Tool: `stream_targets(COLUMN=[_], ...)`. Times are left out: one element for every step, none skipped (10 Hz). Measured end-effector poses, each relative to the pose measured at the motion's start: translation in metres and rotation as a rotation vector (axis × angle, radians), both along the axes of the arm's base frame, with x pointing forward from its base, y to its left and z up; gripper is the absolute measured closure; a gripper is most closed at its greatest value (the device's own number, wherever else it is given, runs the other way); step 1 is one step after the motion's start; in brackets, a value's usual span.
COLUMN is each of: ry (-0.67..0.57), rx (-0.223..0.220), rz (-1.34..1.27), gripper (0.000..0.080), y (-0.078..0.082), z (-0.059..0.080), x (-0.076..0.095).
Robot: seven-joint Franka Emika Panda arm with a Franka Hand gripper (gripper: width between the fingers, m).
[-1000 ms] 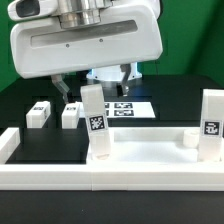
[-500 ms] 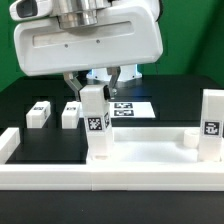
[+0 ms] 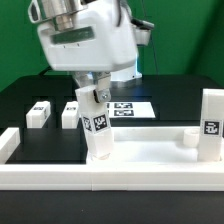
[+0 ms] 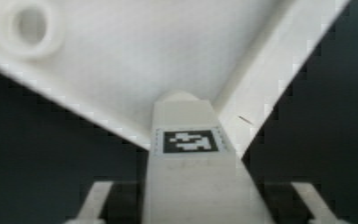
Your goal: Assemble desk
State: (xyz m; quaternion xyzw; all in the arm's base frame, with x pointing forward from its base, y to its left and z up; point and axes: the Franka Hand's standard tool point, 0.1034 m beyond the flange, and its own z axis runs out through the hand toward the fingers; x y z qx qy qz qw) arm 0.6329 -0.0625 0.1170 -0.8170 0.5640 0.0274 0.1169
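The white tabletop panel [image 3: 150, 150] lies flat with its rim up. One square leg [image 3: 96, 128] stands upright on its corner at the exterior view's left, and a second leg [image 3: 210, 125] stands at its right. Two loose legs [image 3: 38, 113] [image 3: 70, 113] lie on the black table behind. My gripper [image 3: 94, 97] is lowered over the top of the left upright leg. In the wrist view the tagged leg [image 4: 194, 140] stands between my fingers [image 4: 101, 200], and the gripper [image 4: 201, 205] is closed on it. The panel [image 4: 140, 70] lies beyond.
A long low white border wall [image 3: 60, 178] runs along the front, and its side arm [image 3: 8, 142] sits at the exterior view's left. The marker board [image 3: 128, 108] lies flat behind the panel. A screw hole [image 4: 25, 30] shows in the panel.
The gripper has turned and tilted towards the exterior view's left. Its fingers now grip the top of the left upright leg. That leg has turned with the gripper; the other parts have not moved.
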Motion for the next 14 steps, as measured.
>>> stream_targets(ry=[0.025,0.050,0.070,0.077,0.076,0.066,0.064,0.055,0.038,0.021,0.011,-0.005,-0.021,-0.043], rx=[0.014,0.023,0.030,0.032,0.032,0.028,0.022,0.011,-0.005,-0.011,-0.013,-0.016,-0.020,-0.034], rz=[-0.117,-0.206,-0.264,-0.291,-0.291,-0.246,-0.192,0.076,0.353,0.393,0.446,0.517,0.587,0.712], gripper=[0.0507,0.0507,0.0507,0.0507,0.0431,0.0298,0.0298,0.0183,0.0158,0.0158,0.0151,0.0151,0.0151,0.0151], y=[0.002,0.007,0.011,0.013,0.012,0.013,0.012,0.009,0.008,0.010,0.009,0.008,0.008,0.006], z=[0.000,0.000,-0.001,-0.001,-0.001,-0.002,-0.002,-0.003,-0.001,0.000,-0.001,-0.001,-0.001,-0.002], x=[0.001,0.001,0.001,0.002,0.002,0.002,0.000,-0.007,-0.008,-0.007,-0.007,-0.008,-0.008,-0.008])
